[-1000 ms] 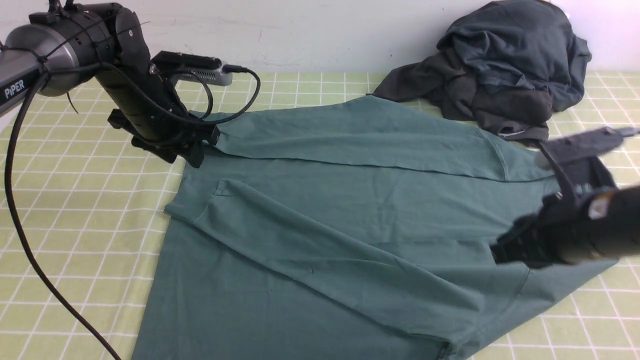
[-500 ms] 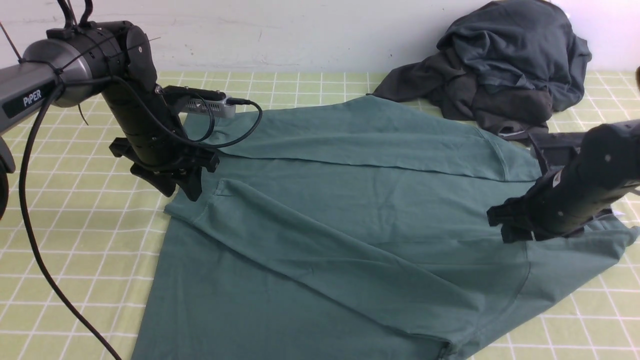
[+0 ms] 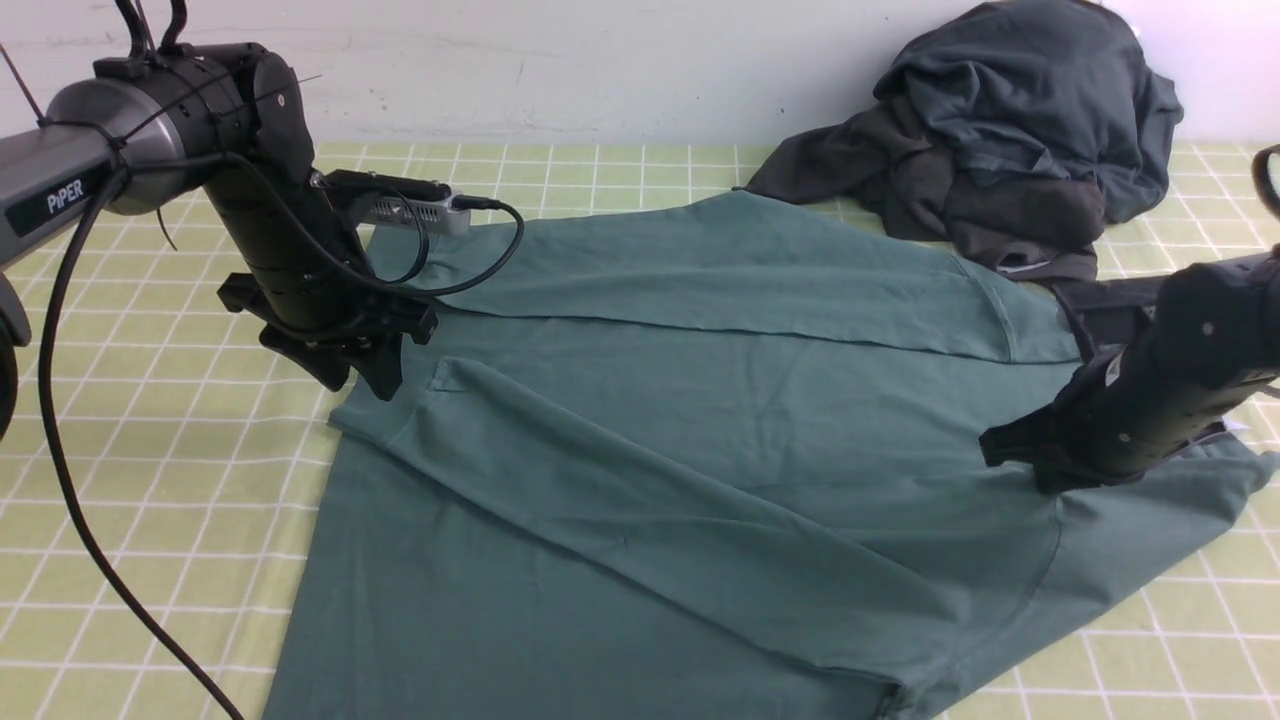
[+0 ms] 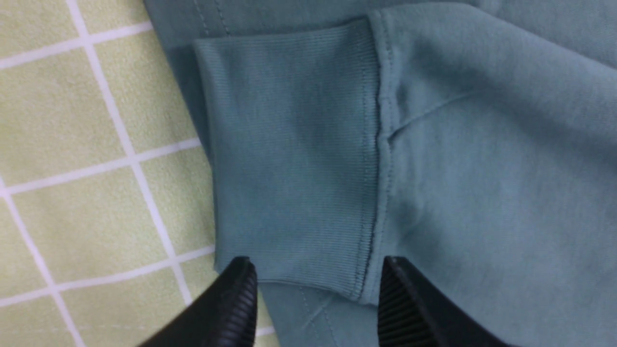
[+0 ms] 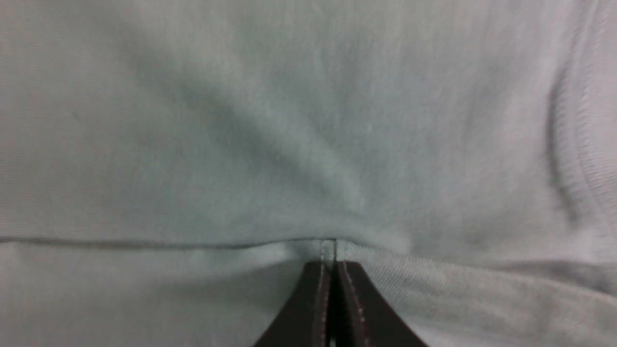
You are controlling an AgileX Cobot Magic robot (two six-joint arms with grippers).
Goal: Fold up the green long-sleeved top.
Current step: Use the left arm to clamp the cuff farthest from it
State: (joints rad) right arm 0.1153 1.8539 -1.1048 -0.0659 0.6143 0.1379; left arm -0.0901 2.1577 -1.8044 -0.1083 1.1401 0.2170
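The green long-sleeved top lies spread on the table with both sleeves folded across its body. My left gripper is open just above the near sleeve's ribbed cuff. In the left wrist view the cuff lies flat and my left gripper straddles its edge without touching it. My right gripper is down on the top's right side by the shoulder seam. In the right wrist view my right gripper is shut on a small pinch of the top, which puckers at the tips.
A heap of dark charcoal and slate-blue garments sits at the back right against the wall. The green checked tablecloth shows on the left and at the right edge. The left arm's black cable hangs down on the left.
My left gripper moved slightly down over the near sleeve's cuff, then stayed still. My right arm swung down onto the top's right side and settled slightly lower.
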